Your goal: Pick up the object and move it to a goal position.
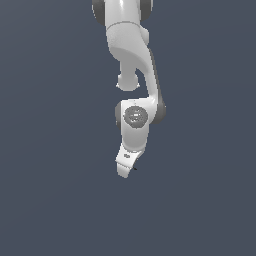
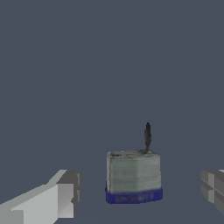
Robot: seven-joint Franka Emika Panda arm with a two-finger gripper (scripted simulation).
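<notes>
While the gripper [image 2: 140, 192] sits spread wide, the object [image 2: 133, 177] lies between its fingers [image 2: 57, 197], untouched. You're at pre-grasp. In the exterior view it's only a dark speck at the hand's 4 o'clock. Next: descend slightly, close squarely, then lift.

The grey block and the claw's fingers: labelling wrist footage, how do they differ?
The block is ridged grey with a dark blue band at one edge; the fingers are plain pale grey. The block bears a thin dark spike; the fingers have none. The block stands alone between the fingers, untouched. Both are boxy.
</notes>
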